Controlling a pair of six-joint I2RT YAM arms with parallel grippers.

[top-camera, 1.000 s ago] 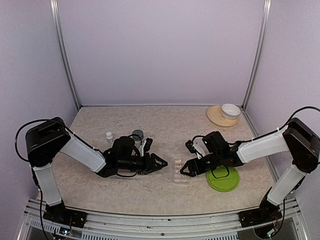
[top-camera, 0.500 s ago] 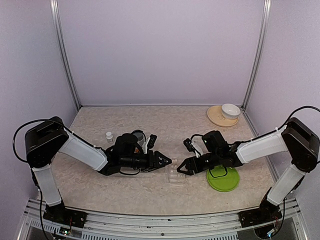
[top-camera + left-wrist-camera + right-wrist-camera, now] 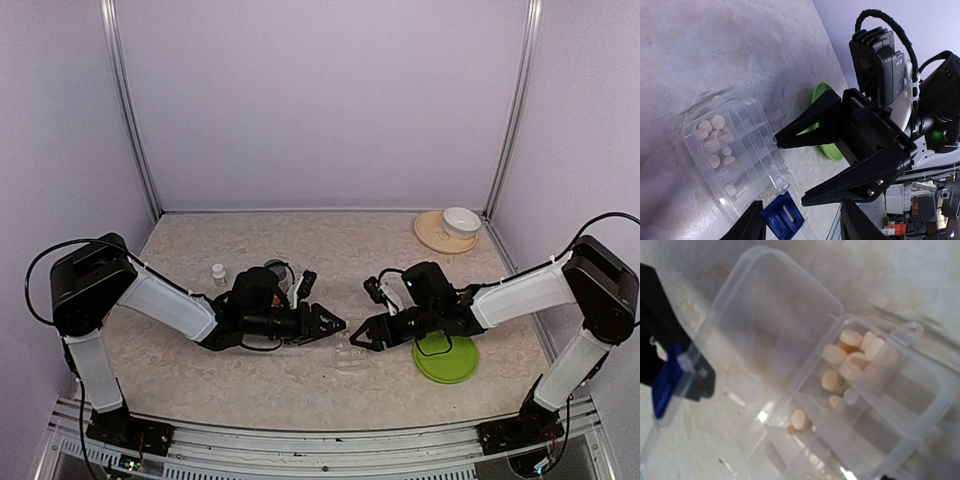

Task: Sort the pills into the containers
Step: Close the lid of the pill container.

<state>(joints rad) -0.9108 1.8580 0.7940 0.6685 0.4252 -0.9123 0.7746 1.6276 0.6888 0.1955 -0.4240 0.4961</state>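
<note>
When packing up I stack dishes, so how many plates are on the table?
2. A tan plate sits in the far right corner with a white bowl on it; a green plate lies at the near right, partly under the right arm. Others may be hidden.

A flat pill box of clear plastic lies on the beige table, near the front edge and about in the middle. Thin walls divide it into rows of small square compartments. Its clear lid seems to be open and folded to one side. The pills are small, pale cream, some round and some oval. Most lie heaped in one end compartment, a few lie in the next ones, and the other compartments look empty.
</note>
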